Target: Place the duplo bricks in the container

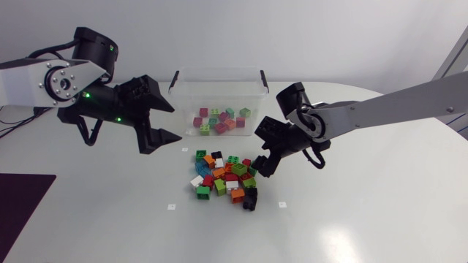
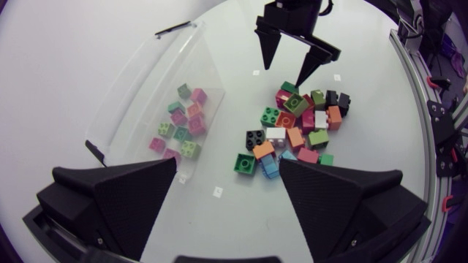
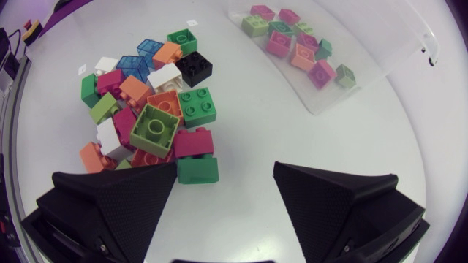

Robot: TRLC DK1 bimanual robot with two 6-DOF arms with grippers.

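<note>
Both jaws gape empty over the white table (image 1: 365, 219); duplo bricks (image 1: 225, 177) heaped beside the container (image 1: 218, 71).

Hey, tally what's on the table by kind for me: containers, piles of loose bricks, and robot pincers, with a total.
clear container: 1
loose brick pile: 1
pincers: 2, the left pincer and the right pincer, both open
Total: 4
</note>
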